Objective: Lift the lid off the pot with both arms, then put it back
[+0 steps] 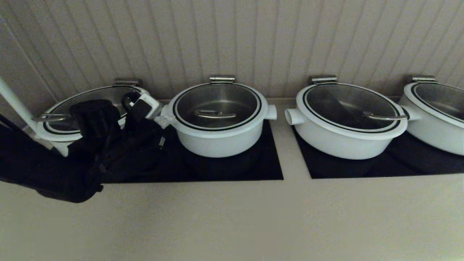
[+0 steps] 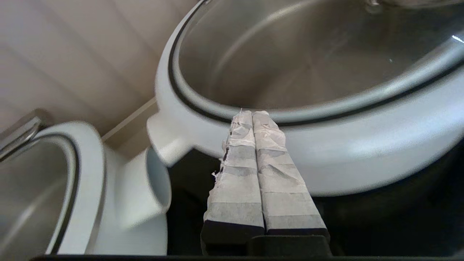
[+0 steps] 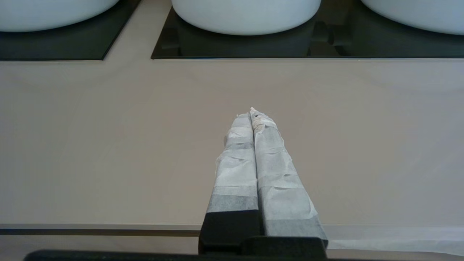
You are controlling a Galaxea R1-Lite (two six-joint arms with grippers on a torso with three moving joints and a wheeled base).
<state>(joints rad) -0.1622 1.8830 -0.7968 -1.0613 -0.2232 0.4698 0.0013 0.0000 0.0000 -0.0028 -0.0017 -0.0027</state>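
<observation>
**Desk:** Head view first: where do the pot and its lid sit?

**Photographer:** The pot (image 1: 219,139) stands second from the robot's left in a row of white pots along the panelled wall (image 1: 232,40), on a black cooktop panel (image 1: 270,166) set into the beige surface (image 1: 232,221). The lid (image 1: 216,105) lies flat and closed on it, its curved steel handle at the centre, a steel hinge bracket (image 1: 222,78) behind against the wall.

**Desk:** And the left arm?

**Photographer:** The left arm reaches in from the robot's left, between the pot and the wider pot (image 1: 54,132) beside it. The left hand (image 1: 165,117) sits at the pot's left side, near the stub handle. From the left wrist view, the left hand (image 2: 252,114) has its taped fingers (image 2: 275,170) pressed together with nothing between them, tips right at the rim of the lid (image 2: 290,116); actual contact cannot be told.

**Desk:** The right arm?

**Photographer:** Out of sight from the head camera. The right wrist view shows the right hand (image 3: 252,113) over bare surface (image 3: 108,145), well short of the cooktop panels (image 3: 232,47), fingers (image 3: 235,170) together, holding nothing.

**Desk:** Anything else in frame?

**Photographer:** Two more wide pots on the robot's right, one (image 1: 348,127) with its lid handle near the rim, one (image 1: 438,112) cut off at the edge.
</observation>
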